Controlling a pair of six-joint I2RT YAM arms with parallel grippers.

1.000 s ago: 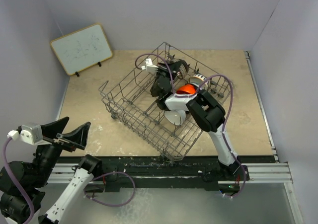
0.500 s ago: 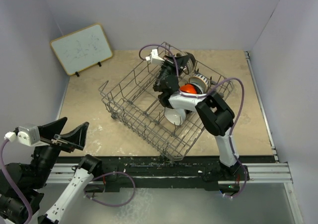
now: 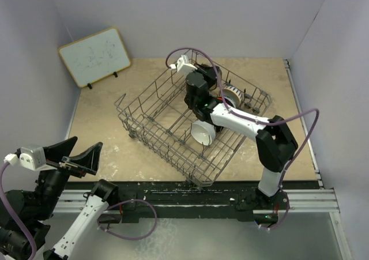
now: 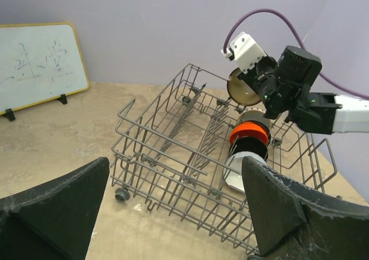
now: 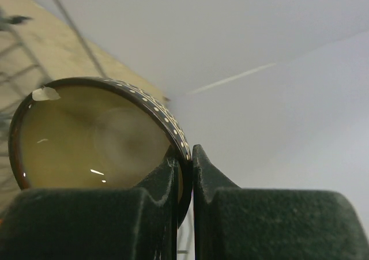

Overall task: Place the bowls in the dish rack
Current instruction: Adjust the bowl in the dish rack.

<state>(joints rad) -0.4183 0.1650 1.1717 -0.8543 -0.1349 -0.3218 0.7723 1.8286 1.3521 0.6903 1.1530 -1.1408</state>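
The dish rack, a grey wire basket on small wheels, sits skewed mid-table. A white bowl, a black bowl and an orange-red bowl stand on edge in a row inside it, with a patterned bowl behind them. My right gripper is shut on the rim of the brown bowl, cream inside, held above the rack's far side. My left gripper hangs open at the near left, away from the rack.
A white board leans against the back left wall. The right arm stretches across the rack's right half. Walls close in the table on the left, back and right.
The right arm has stretched further back over the rack, carrying the brown bowl up and away from the row of bowls. The left arm has hardly moved.
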